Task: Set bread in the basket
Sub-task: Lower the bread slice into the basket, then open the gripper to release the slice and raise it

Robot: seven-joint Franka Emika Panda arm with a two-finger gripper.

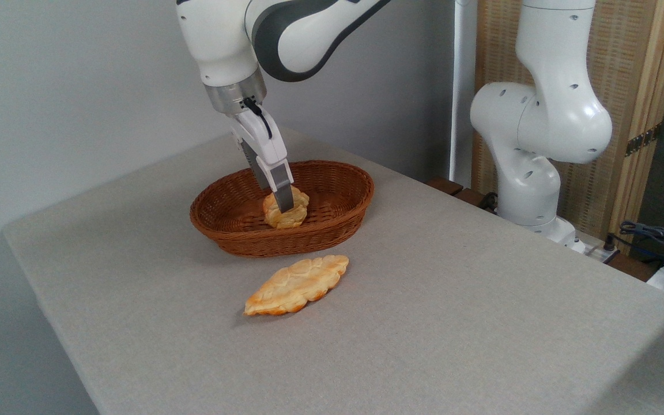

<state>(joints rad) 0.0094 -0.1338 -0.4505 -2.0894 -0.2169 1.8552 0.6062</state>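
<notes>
Arm angled steeply down over the basket [332, 222]; pincer [284, 203] open around the bread [287, 217], low inside.

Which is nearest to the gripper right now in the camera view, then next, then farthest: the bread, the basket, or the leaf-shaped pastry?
1. Bread: between the fingers of the gripper, inside the basket.
2. Basket: around and under the gripper, its rim a little off on each side.
3. Leaf-shaped pastry: on the table in front of the basket, clear of it.
</notes>
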